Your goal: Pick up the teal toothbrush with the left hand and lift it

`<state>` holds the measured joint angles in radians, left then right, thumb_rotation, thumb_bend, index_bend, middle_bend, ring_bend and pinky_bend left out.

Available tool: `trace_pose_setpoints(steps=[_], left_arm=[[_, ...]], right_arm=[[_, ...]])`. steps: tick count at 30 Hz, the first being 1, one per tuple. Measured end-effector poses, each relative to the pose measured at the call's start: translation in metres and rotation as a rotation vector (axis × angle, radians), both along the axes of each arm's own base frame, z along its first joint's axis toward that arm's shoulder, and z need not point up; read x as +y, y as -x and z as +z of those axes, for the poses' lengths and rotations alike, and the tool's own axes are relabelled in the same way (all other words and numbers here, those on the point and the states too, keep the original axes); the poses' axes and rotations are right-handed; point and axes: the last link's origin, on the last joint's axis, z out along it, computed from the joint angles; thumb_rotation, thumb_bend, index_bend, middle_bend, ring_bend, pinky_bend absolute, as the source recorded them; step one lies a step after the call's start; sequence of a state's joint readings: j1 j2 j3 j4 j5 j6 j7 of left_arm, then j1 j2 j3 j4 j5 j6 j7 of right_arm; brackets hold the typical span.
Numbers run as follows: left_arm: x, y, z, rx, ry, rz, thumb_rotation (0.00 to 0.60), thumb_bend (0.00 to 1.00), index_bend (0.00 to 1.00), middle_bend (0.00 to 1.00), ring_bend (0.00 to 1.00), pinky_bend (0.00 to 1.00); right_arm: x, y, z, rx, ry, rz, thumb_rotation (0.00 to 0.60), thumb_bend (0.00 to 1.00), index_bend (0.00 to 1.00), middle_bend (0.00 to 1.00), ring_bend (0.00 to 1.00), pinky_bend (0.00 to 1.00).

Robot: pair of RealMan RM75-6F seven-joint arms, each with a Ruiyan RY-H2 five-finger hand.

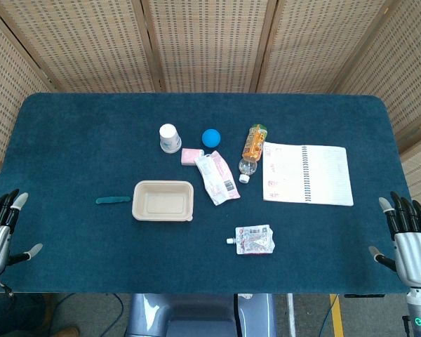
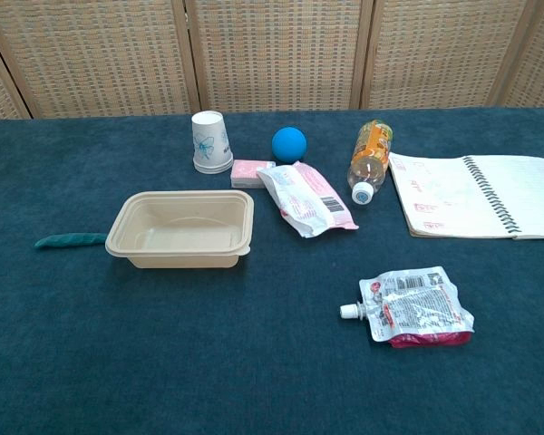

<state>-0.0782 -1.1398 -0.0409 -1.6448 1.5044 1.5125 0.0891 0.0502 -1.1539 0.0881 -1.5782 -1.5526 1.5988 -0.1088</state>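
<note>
just left of the tray [image 1: 163,217], teal toothbrush [image 1: 112,200] lies flat.

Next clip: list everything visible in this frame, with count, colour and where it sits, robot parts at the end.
toothbrush: one, teal, left of the tray
tray: one, beige, centre-left
paper cup: one, white, upside down, behind the tray
ball: one, blue, right of the cup
small packet: one, pink, below the ball
wrapper: one, white and pink, right of the tray
bottle: one, orange label, lying beside the notebook
notebook: one, white, open, right side
pouch: one, silver and red, near front edge
table: one, dark teal cloth
left hand: open, left edge
right hand: open, right edge
</note>
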Motion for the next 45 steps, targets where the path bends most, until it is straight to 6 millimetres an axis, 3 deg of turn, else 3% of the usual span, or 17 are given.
trace_pose_setpoints(steps=[9, 15, 23, 29, 45], left_arm=[[0.006, 0.003, -0.008, 0.005, 0.017, 0.004, 0.6, 0.0, 0.0, 0.0, 0.0, 0.0], [0.029, 0.003, -0.027, -0.019, 0.069, -0.003, 0.6, 0.05, 0.21, 0.0, 0.0, 0.0], [0.086, -0.002, -0.069, -0.062, 0.169, 0.016, 0.6, 0.23, 0.43, 0.0, 0.0, 0.0], [0.119, -0.005, -0.1, -0.086, 0.208, 0.073, 0.6, 0.26, 0.44, 0.0, 0.0, 0.0], [0.148, -0.004, -0.144, -0.056, 0.256, 0.134, 0.6, 0.33, 0.48, 0.0, 0.0, 0.0]], right_arm=[[-0.001, 0.001, -0.001, -0.009, -0.018, -0.008, 0.6, 0.0, 0.0, 0.0, 0.0, 0.0], [-0.001, 0.001, 0.001, -0.017, -0.021, -0.011, 0.6, 0.0, 0.0, 0.0, 0.0, 0.0], [-0.003, 0.001, -0.001, -0.022, -0.036, -0.015, 0.6, 0.0, 0.0, 0.0, 0.0, 0.0], [-0.006, 0.004, -0.003, -0.02, -0.05, -0.032, 0.6, 0.0, 0.0, 0.0, 0.0, 0.0], [-0.01, 0.008, -0.006, -0.028, -0.072, -0.051, 0.6, 0.0, 0.0, 0.0, 0.0, 0.0]])
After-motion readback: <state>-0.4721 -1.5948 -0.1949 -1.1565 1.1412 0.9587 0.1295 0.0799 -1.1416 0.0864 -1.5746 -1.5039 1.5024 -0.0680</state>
